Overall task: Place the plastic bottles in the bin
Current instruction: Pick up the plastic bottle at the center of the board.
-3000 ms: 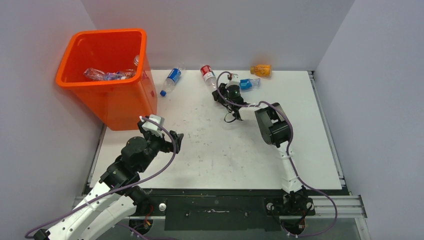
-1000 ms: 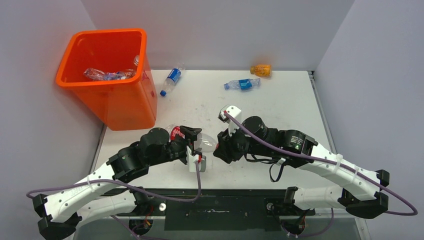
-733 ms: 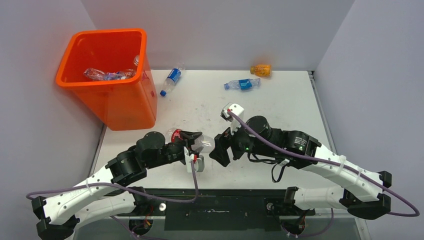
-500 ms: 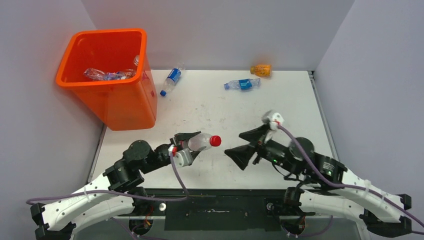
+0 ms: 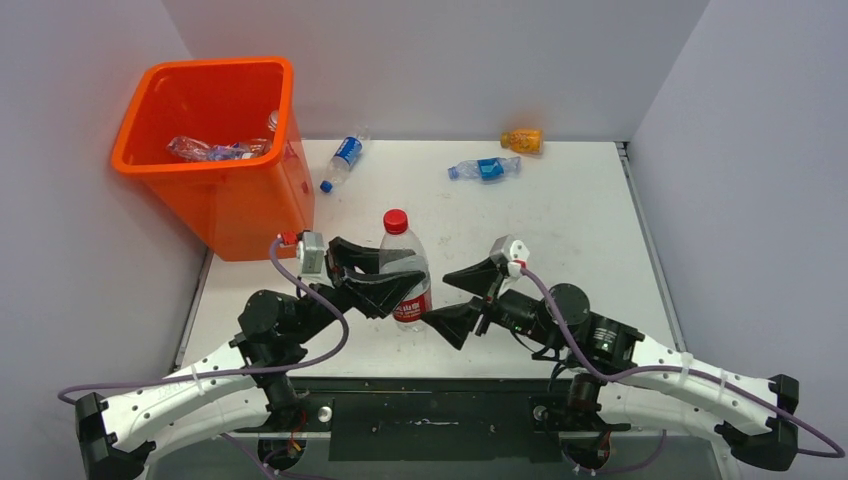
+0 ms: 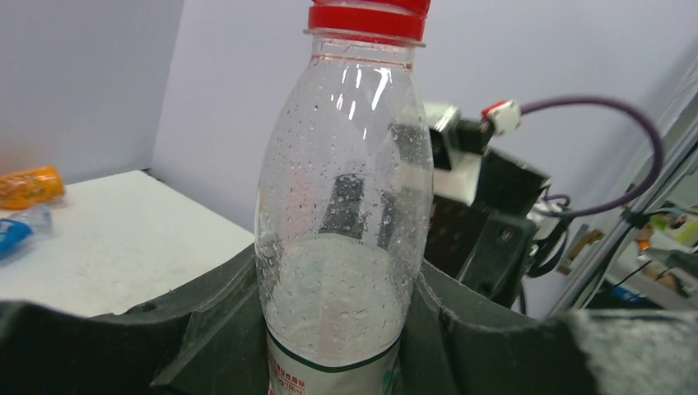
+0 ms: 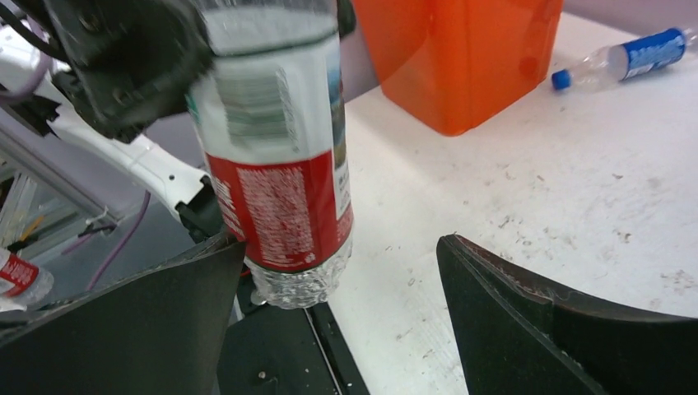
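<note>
At overhead-view centre, the left gripper [image 5: 392, 283] clamps an upright clear plastic red-capped bottle [image 5: 397, 236]; the right gripper [image 5: 441, 300] gapes empty beside it. Only the left wrist view shows inner droplets. White table [image 5: 540, 230], grey walls [image 5: 450, 60].

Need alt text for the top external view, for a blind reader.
The left claw grips a red-capped bottle, cap up, near the table's front edge; the right claw stands open beside it. Along the far edge lie three bottles, and the orange bin at far left holds more.
</note>
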You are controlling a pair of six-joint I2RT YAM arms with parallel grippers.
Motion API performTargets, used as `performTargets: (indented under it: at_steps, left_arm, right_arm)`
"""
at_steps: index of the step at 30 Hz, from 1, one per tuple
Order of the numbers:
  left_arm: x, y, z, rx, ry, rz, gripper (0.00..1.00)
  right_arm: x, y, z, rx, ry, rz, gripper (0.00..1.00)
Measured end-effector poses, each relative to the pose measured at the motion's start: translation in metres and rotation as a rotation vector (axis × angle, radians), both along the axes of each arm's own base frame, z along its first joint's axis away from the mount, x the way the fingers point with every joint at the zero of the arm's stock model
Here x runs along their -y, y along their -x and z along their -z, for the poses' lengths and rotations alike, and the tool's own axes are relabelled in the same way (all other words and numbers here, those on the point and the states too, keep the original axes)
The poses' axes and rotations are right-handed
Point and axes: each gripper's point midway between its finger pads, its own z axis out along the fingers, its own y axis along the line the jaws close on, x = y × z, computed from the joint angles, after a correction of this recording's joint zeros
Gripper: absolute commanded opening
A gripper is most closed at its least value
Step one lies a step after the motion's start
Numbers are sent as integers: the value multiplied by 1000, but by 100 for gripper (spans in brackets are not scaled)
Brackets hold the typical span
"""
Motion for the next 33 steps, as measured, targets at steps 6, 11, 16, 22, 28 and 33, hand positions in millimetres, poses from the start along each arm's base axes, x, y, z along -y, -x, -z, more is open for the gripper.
performTargets:
  at_steps: [6,11,16,22,28,33]
  left_arm:
    - [-4,3,-10,-79,95,36,33]
    - [-12,4,-15,-108,157,36,38]
    - [-13,4,-18,-118,177,40,77]
    - [-22,5,-20,-86,172,6,96]
    - [-55,-2,-47,-42,167,-139,97]
    - [-74,-3,-102,-24,164,-204,86]
  right_arm:
    - [-22,11,1,9,-30,-89,92]
    - [-43,19,3,15,-46,-148,83]
    - [-66,30,28,-5,17,-196,48]
    - [-70,36,30,17,30,-195,37]
    - [-70,34,33,50,54,-169,35]
    - [-69,35,39,75,87,-158,35]
